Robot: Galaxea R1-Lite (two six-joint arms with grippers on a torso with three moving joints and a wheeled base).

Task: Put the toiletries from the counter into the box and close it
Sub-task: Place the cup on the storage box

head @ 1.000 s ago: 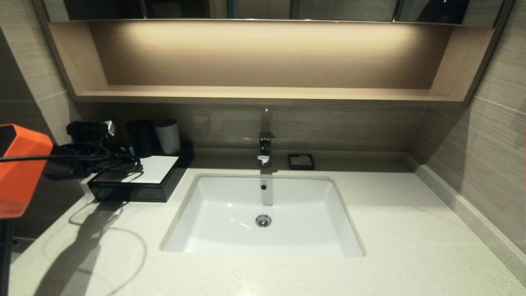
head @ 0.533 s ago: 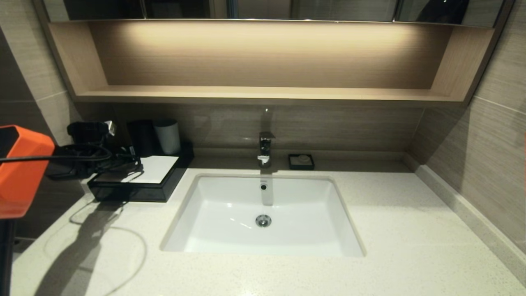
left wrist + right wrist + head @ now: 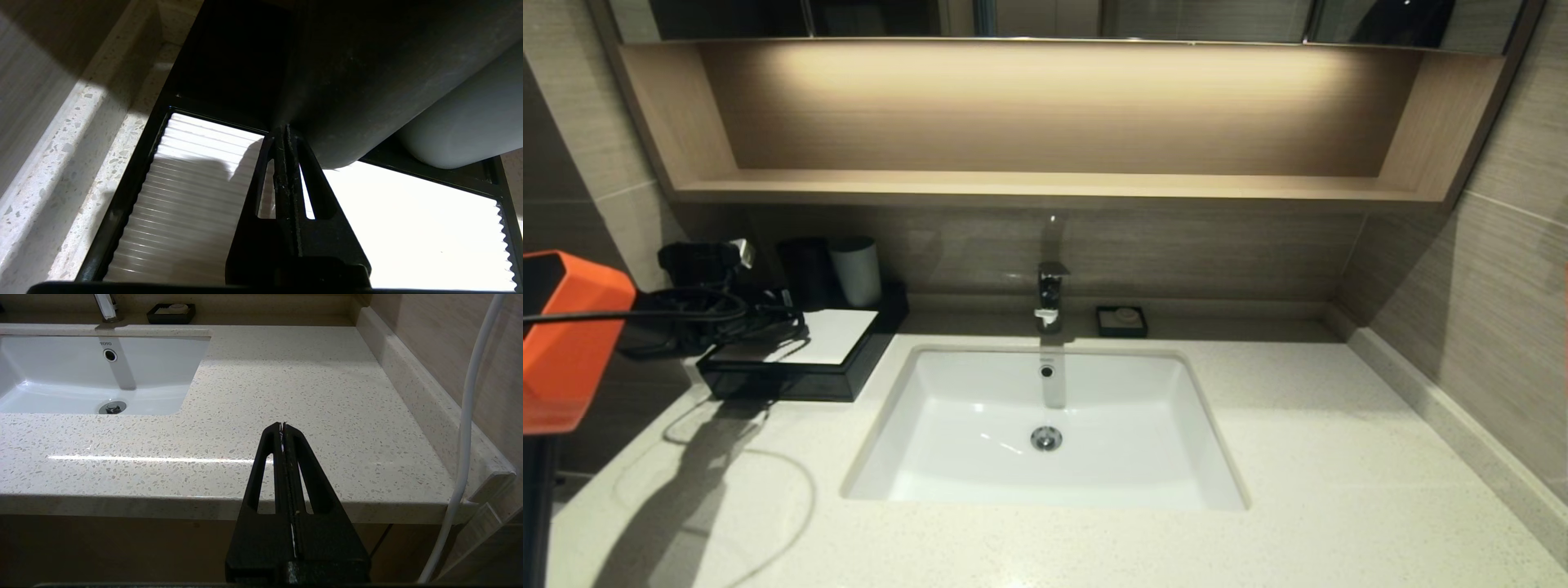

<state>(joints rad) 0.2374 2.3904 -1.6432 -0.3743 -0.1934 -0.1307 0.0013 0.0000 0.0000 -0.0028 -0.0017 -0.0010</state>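
The flat black box (image 3: 792, 382) with its white top panel (image 3: 833, 335) sits at the counter's (image 3: 1298, 457) back left. My left gripper (image 3: 286, 130) is shut with nothing in it. It hangs low over the box's ribbed white panel (image 3: 192, 179), its tips right at the foot of a dark tumbler (image 3: 367, 81). My right gripper (image 3: 282, 425) is shut and empty, held off the counter's front edge (image 3: 122, 500) to the right of the sink (image 3: 81, 375). No toiletries but a soap show on the counter; any others are hidden or out of view.
A pale cup (image 3: 856, 269) stands beside the dark tumbler (image 3: 803, 273) at the back of the box. The white sink (image 3: 1045, 482) and its faucet (image 3: 1052, 294) take the middle, with a small black soap dish (image 3: 1121, 321) behind. The left arm's orange housing (image 3: 564, 343) and cables (image 3: 686, 314) crowd the left edge.
The left arm's orange housing has edged slightly right and down. Nothing else has visibly moved.
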